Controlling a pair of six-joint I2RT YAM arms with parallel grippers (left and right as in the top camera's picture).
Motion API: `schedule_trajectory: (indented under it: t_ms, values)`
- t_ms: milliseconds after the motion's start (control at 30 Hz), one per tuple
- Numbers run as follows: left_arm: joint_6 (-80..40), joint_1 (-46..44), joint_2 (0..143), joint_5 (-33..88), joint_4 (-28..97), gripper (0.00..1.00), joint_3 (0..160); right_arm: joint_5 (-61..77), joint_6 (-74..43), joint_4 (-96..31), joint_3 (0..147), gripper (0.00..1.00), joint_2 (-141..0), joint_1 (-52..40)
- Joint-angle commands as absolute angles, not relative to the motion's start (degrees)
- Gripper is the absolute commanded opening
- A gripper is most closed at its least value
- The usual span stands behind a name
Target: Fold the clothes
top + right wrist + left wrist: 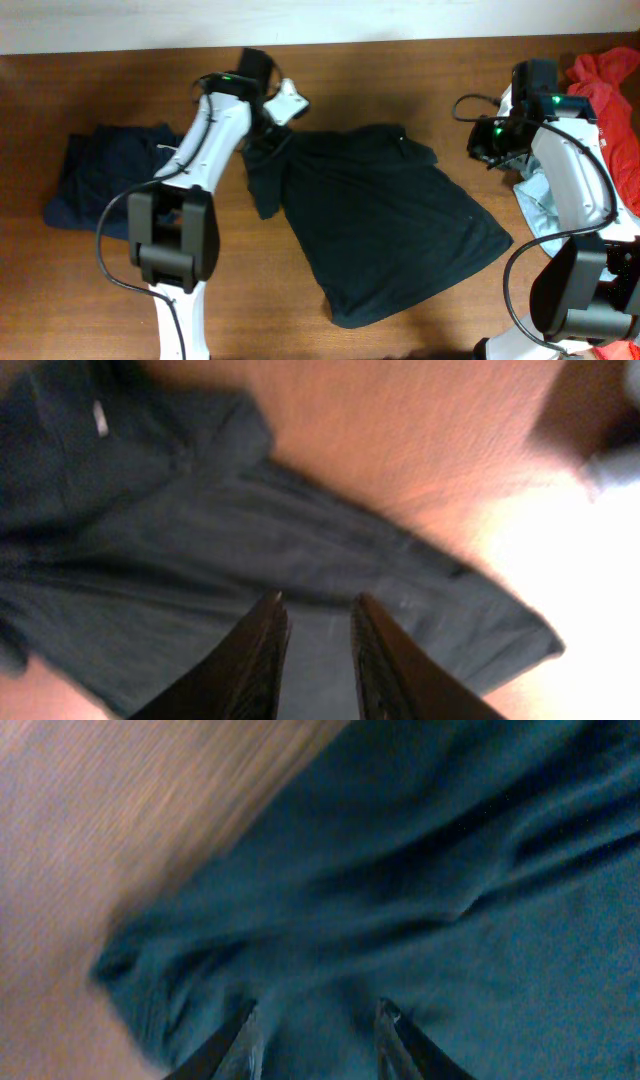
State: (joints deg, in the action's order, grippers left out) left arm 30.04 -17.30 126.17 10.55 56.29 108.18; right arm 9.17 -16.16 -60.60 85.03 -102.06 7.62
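The large black-navy shirt (385,225) lies spread in the middle of the table, its upper left part bunched. My left gripper (268,135) is moving above that bunched corner. In the left wrist view it (318,1020) stands open, with wrinkled dark cloth (420,890) under and between the fingertips; no pinch shows. My right gripper (487,145) hovers off the shirt's upper right edge. In the right wrist view it (318,615) is open by a narrow gap above the shirt (200,550), which has a white label (100,417).
A dark navy garment (105,175) lies folded at the left. A red-orange garment (610,75) and a pale grey-blue one (535,195) are heaped at the right edge, beside the right arm. Bare wood table (100,300) shows in front.
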Motion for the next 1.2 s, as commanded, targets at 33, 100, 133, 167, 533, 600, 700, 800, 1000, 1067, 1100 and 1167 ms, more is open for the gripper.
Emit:
schedule_trajectory:
  t_ms: [33,100,133,167,533,600,700,800,1000,1067,1100,1167]
  values:
    - [36.1,-21.3,125.8,12.7,53.5,0.37,109.2,13.6,-15.2,-62.2,79.2,0.27,-101.7,6.6]
    - [38.1,-22.9,125.8,12.7,53.8,0.38,109.2,13.8,-15.2,-61.1,75.4,0.27,-101.8,6.4]
    - [38.5,-23.5,125.8,12.7,54.1,0.38,109.1,13.8,-15.2,-60.3,73.4,0.26,-101.8,6.4]
    - [38.7,-24.2,125.8,12.7,54.2,0.39,108.8,14.0,-15.2,-59.6,71.9,0.26,-101.8,6.4]
    - [41.2,-26.9,129.3,10.3,50.0,0.57,106.8,21.2,-13.4,-49.8,58.6,0.26,-101.8,6.3]
    - [41.2,-27.0,130.6,10.3,50.2,0.54,106.8,21.1,-12.1,-49.0,58.2,0.27,-101.8,6.3]
    - [41.2,-27.5,131.1,10.3,50.0,0.52,106.8,21.0,-11.8,-48.1,58.1,0.27,-101.8,6.3]
    - [41.2,-27.7,131.2,10.3,50.0,0.46,106.8,21.0,-11.8,-47.0,58.1,0.27,-101.8,6.3]
    - [41.3,-27.7,133.3,10.3,49.9,0.43,106.8,20.9,-11.8,-46.8,58.1,0.27,-101.8,6.3]
    - [41.3,-27.7,134.0,10.2,49.9,0.35,106.8,20.9,-11.8,-46.6,58.1,0.27,-101.8,6.3]
    - [41.2,-27.7,134.1,10.3,49.9,0.3,106.8,20.9,-11.8,-46.6,58.1,0.27,-101.8,6.3]
    - [41.2,-27.7,134.1,10.2,49.9,0.19,106.8,20.7,-11.8,-46.6,58.1,0.27,-101.8,6.3]
